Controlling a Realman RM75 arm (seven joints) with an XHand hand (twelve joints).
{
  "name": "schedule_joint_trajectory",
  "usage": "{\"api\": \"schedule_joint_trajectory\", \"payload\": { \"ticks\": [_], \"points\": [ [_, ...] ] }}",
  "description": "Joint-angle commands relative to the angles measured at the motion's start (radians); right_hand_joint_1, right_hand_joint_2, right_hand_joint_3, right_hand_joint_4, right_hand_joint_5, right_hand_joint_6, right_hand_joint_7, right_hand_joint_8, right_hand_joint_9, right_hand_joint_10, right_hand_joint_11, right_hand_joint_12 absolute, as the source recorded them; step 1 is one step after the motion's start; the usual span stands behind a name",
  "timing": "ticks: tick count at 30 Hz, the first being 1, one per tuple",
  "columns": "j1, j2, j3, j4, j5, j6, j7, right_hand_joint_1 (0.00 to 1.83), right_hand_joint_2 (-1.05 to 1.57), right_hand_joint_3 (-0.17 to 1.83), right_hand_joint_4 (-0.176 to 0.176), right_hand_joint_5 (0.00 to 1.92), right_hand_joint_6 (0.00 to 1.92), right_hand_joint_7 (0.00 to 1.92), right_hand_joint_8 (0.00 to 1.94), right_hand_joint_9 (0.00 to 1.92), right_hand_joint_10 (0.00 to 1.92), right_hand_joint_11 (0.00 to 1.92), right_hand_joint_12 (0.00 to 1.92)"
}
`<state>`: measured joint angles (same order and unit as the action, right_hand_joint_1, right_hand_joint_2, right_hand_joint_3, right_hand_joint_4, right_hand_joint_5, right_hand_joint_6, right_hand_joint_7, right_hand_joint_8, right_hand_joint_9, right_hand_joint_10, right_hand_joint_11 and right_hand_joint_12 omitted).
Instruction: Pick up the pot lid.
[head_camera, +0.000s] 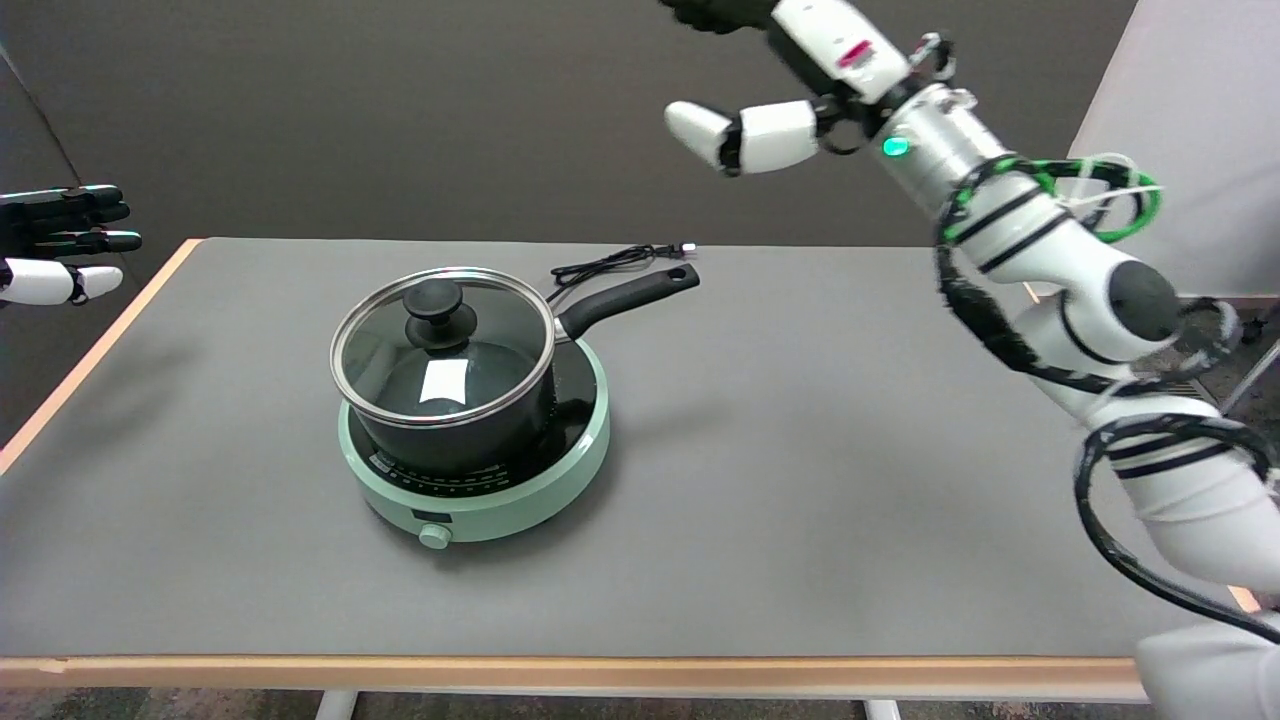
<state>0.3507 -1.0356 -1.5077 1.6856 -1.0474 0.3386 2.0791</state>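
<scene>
A glass pot lid (443, 345) with a steel rim and a black knob (435, 312) sits on a black saucepan (470, 420). The pan's long handle (630, 297) points to the back right. The pan stands on a round pale-green induction cooker (520, 490). My right hand (770, 90) hangs high in the air at the top of the head view, far above and to the right of the lid. It holds nothing; its thumb sticks out to the left, and most of its fingers are cut off by the top edge.
The grey table (850, 450) has a wooden edge (560, 675) along the front and left. A black power cord (615, 262) lies behind the pan. The idle left hand (60, 245) hovers at the far left. A pale panel (1190, 120) stands at the back right.
</scene>
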Motion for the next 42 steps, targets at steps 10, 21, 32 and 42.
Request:
{"api": "schedule_joint_trajectory", "payload": {
  "ticks": [10, 21, 32, 42],
  "points": [
    [0.224, -0.199, -0.350, -0.079, -0.446, -0.167, -0.045, 0.62, 0.56, 0.85, 0.001, 0.40, 0.19, 0.49, 0.19, 0.47, 0.31, 0.32, 0.75],
    [0.317, -0.136, -0.506, -0.057, -0.358, -0.126, -0.045, 0.61, 0.55, 0.86, 0.020, 0.41, 0.19, 0.50, 0.19, 0.49, 0.30, 0.35, 0.78],
    [0.336, -0.150, -0.584, -0.043, -0.351, -0.103, -0.035, 0.60, 0.55, 0.85, 0.031, 0.42, 0.19, 0.51, 0.19, 0.51, 0.30, 0.37, 0.82],
    [0.346, -0.180, -0.615, -0.018, -0.351, -0.067, -0.035, 0.64, 0.55, 0.86, 0.050, 0.43, 0.19, 0.54, 0.19, 0.54, 0.31, 0.39, 0.84]
  ]
}}
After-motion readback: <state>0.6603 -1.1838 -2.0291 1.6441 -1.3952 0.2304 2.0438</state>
